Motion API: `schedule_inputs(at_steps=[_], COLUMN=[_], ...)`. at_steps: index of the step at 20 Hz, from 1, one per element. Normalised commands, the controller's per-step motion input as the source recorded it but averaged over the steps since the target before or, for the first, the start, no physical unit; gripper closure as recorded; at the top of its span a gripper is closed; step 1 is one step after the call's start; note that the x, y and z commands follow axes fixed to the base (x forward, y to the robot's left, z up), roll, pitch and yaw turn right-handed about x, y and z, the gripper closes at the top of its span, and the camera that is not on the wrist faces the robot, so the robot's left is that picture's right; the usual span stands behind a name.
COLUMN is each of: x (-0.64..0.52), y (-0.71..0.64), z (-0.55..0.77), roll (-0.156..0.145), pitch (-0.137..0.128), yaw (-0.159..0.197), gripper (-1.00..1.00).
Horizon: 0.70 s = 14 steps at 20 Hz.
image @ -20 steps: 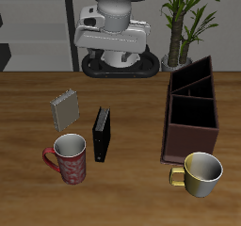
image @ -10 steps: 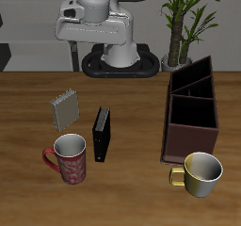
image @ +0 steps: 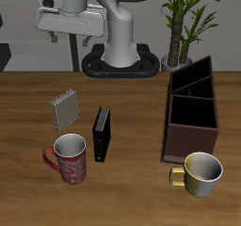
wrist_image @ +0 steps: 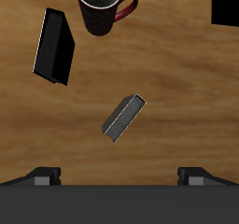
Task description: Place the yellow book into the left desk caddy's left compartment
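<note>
Spanning the scene, the table (image: 28, 117) is bearing everything untouched; the caddy (image: 191, 112) is standing near one side, its wedge-shaped left compartment (image: 195, 76) at the far end showing nothing inside; the black book (image: 102, 134) is standing upright near the middle, flanked by the red mug (image: 70, 157) and, across the table, the yellow mug (image: 201, 174); the yellow book (image: 67, 107) is standing upright on the wood behind the red mug, well apart from the caddy; the gripper (wrist_image: 119, 176) is being held high above it, fingers spread wide and empty. Nothing is judged done: grasping, carrying and inserting are all remaining.
</note>
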Motion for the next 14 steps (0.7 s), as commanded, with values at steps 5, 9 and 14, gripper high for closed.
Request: schedule_inputs(at_steps=[5, 9, 14], x=[-0.22, -0.07, 0.11], y=[-0.38, -0.24, 0.06], z=[-0.02, -0.06, -0.03], roll=[-0.033, -0.078, -0.037], pitch=[-0.013, -0.039, -0.039], yaw=[-0.033, -0.05, -0.123], gripper=[-1.0, -1.0, -1.0])
